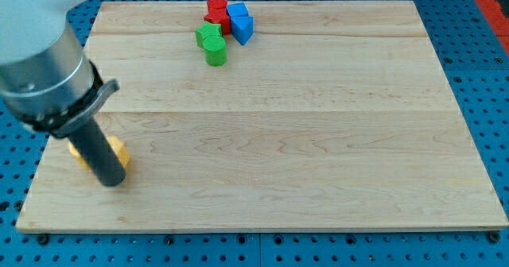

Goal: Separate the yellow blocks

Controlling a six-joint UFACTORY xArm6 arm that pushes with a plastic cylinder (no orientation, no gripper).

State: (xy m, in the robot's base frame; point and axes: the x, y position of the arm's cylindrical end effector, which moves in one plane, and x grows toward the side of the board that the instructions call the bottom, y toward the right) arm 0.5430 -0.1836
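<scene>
Two yellow blocks lie at the view's lower left of the wooden board, mostly hidden behind my rod. A sliver of one yellow block shows to the right of the rod, and a sliver of the other yellow block to its left. My tip rests on the board just below the pair, in front of them. I cannot tell whether the two blocks touch each other.
A cluster sits at the view's top centre: two red blocks, a blue block, a blue triangular block, a green block and a green cylinder.
</scene>
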